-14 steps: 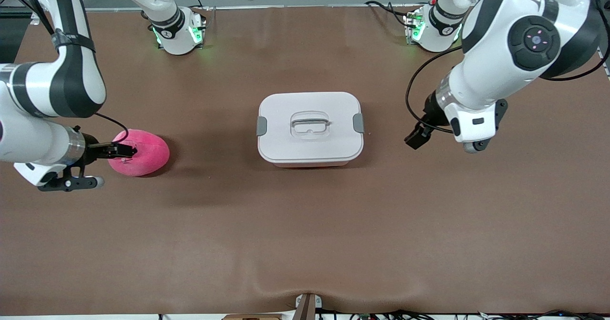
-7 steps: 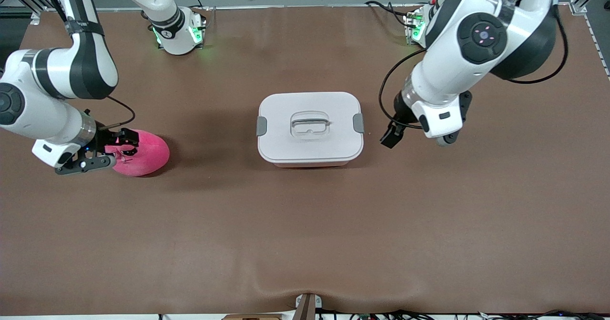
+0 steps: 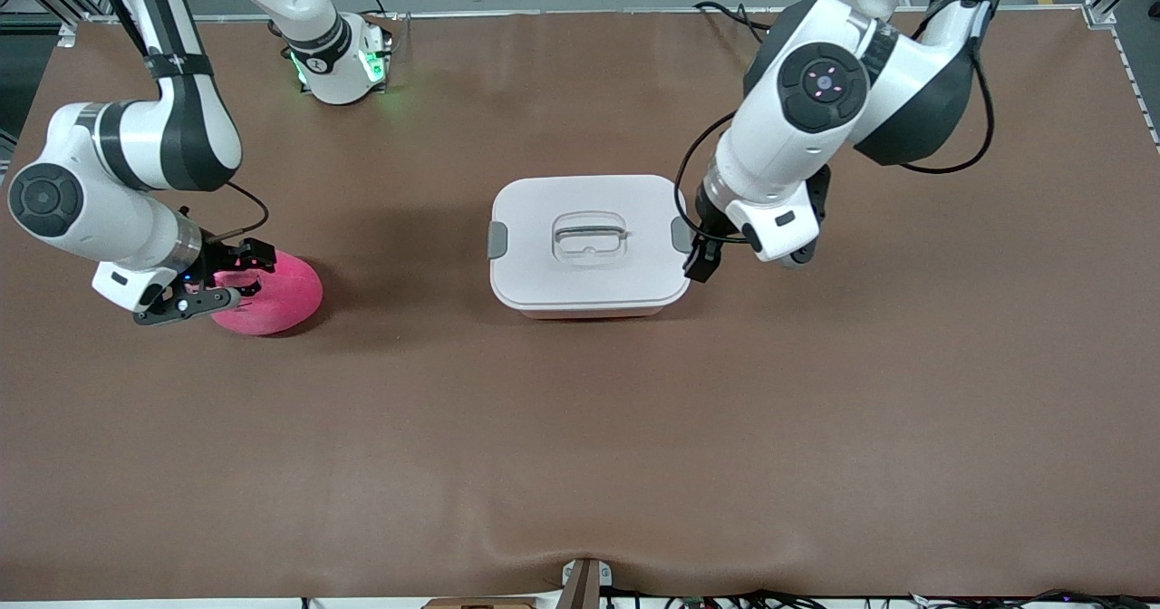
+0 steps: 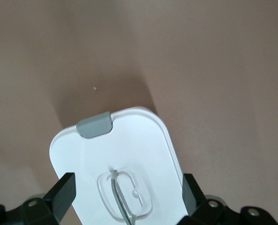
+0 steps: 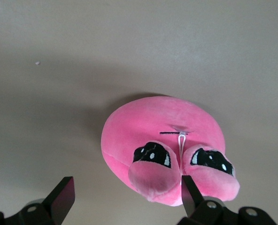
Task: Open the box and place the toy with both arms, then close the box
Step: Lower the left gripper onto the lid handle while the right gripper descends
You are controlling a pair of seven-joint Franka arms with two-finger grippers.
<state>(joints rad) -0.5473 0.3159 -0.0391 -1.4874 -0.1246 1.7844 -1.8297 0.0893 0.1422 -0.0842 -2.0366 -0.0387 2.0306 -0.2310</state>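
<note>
**One box, one toy, two grippers hovering**

We are counting one box point(image 3: 589, 242), one toy point(image 3: 272, 294) and two arms on the brown table point(image 3: 580, 428). The box is sitting near the table's middle, somewhat toward the edge where the robot bases stand, with its white lid point(image 3: 589, 228) still on. We are seeing two grey clips on the lid, one at each short end point(image 3: 497, 239) point(image 3: 681, 233), and one recessed handle point(image 3: 590, 233) in the centre. The toy is lying well apart from the box, toward the right arm's end of the table.

The left gripper point(image 3: 700, 265) is hanging over the box's clip end nearest the left arm. The right gripper point(image 3: 237, 269) is hanging over the toy.

The wrist views are giving us what the front view is hiding. In the left wrist view the left gripper's fingers point(image 4: 64, 193) are standing spread wide, straddling the lid without gripping it, and only one clip point(image 4: 95, 124) is showing there. In the right wrist view the right gripper's fingers point(image 5: 64, 194) are likewise released and apart, and we are seeing the toy's two bulging eyes point(image 5: 154, 154) point(image 5: 212, 159) with black pupils, which the front view is not showing.
</note>
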